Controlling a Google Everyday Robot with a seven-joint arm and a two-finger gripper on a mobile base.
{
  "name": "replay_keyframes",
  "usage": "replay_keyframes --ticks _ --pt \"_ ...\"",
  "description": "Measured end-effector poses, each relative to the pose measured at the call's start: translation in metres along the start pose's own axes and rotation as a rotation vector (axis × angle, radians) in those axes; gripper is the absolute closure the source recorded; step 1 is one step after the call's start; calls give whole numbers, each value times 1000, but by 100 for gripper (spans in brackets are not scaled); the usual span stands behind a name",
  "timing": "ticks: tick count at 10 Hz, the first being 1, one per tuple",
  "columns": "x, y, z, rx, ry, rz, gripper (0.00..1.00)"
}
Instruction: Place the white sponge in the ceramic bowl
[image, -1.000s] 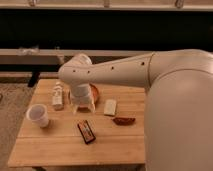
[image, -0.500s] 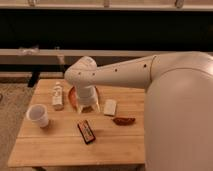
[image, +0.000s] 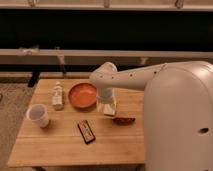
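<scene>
The tool (image: 107, 101) hangs at the end of the arm, low over the middle of the bench (image: 60, 147), just to the right of the bowl (image: 82, 95). Directly under it lies the white sponge (image: 110, 111), flat on the wood and partly covered by the tool. It is beside the bowl's right rim, but I cannot say if the two touch. The tool is partly open, but I also cannot tell if it already touches the sponge.

The sponge is probably very light and soft, so it should give way under pressure and not slip easily. I think the best hold is across its two long sides near the middle, with a gentle squeeze. The bowl looks glossy and may break, so the sponge is better released low over its centre.

On the bench there are also a white bottle (image: 57, 96), a white cup (image: 39, 115), a dark bar (image: 86, 131) and a red-brown piece (image: 123, 120).
</scene>
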Motion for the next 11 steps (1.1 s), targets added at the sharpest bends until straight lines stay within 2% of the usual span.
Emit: replay_keyframes --ticks 3,5,8,11 --pt "-25 -10 22 -13 0 13 35" --pt "-30 -3 34 -24 6 10 35" --pt "-34 -7 53 -25 27 20 35" --pt "-39 -9 63 -10 35 23 35"
